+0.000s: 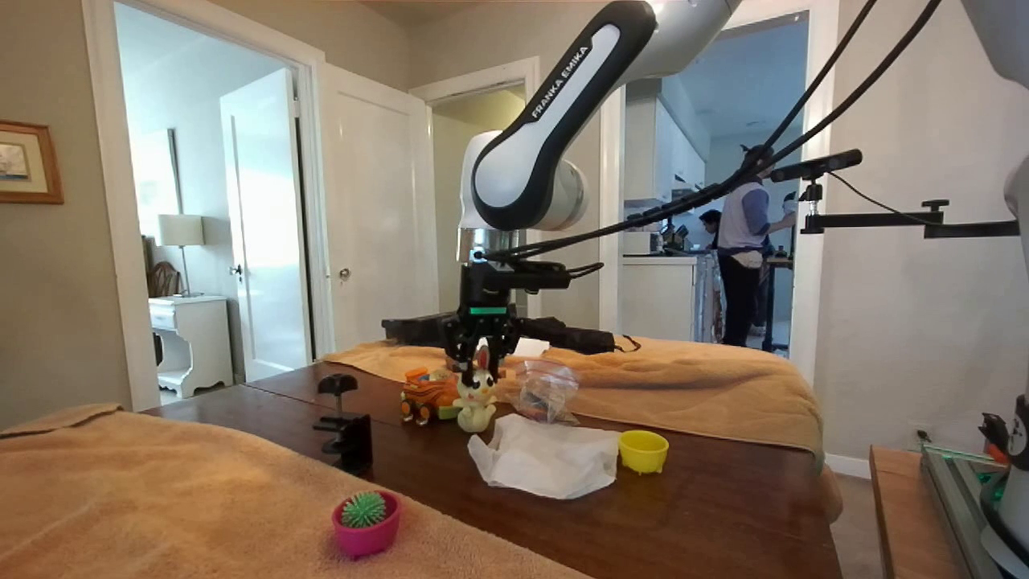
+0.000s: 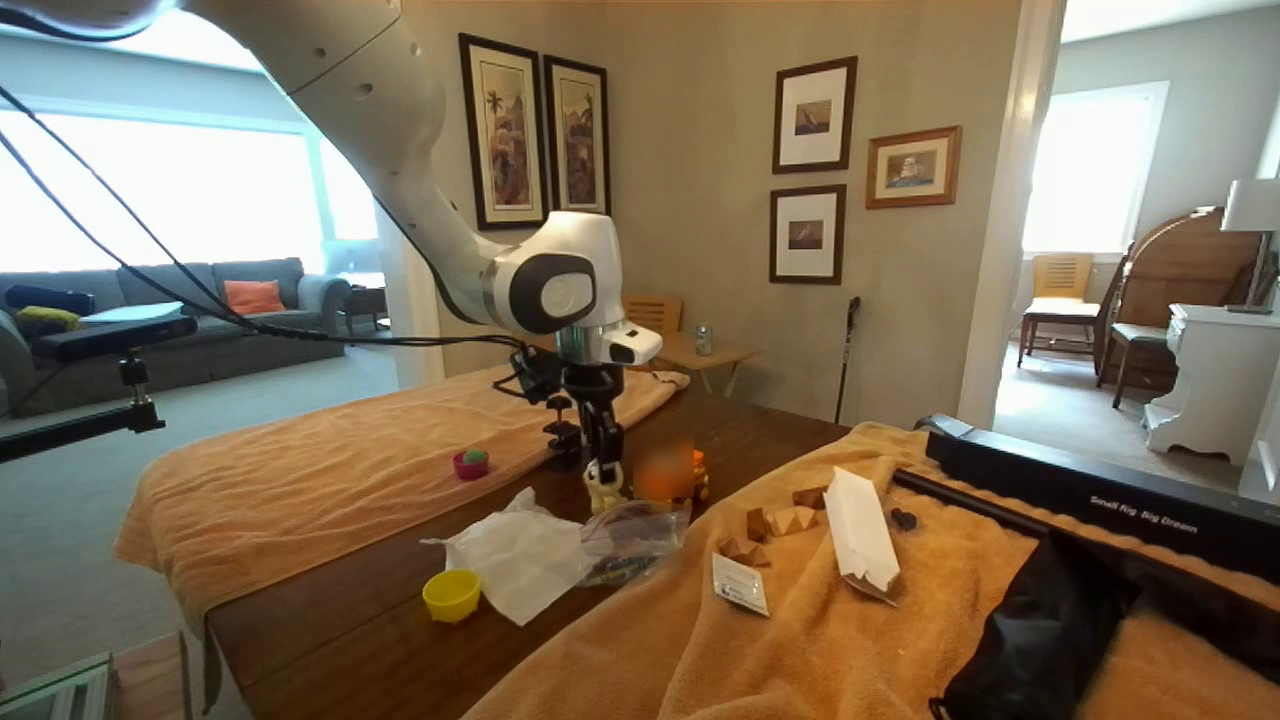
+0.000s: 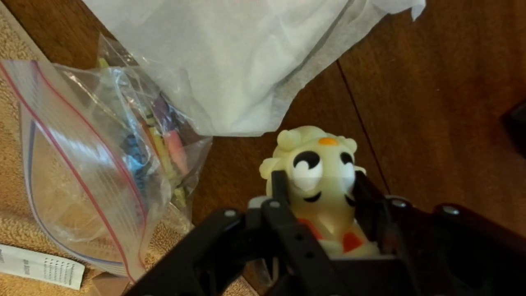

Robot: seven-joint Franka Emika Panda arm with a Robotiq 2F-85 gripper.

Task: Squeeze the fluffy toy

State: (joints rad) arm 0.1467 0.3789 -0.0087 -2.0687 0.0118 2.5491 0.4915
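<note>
A pale yellow rabbit toy (image 1: 476,412) with big eyes and red ears stands upright on the brown table (image 1: 691,515). It also shows in an exterior view (image 2: 605,498) and in the wrist view (image 3: 318,164). My gripper (image 1: 481,371) points down over it, with its fingers on both sides of the toy's head. In the wrist view, the fingertips of the gripper (image 3: 320,181) press against both cheeks, and the face looks pinched between them. A green spiky ball (image 1: 364,510) sits in a pink cup (image 1: 367,540) on the near towel, away from the gripper.
An orange toy truck (image 1: 432,396) stands right beside the rabbit. A clear bag of crayons (image 3: 90,164) and a white sheet (image 1: 555,457) lie close by. A yellow cup (image 1: 643,452) and a black clamp (image 1: 351,442) stand on the table. Orange towels (image 1: 683,394) cover its sides.
</note>
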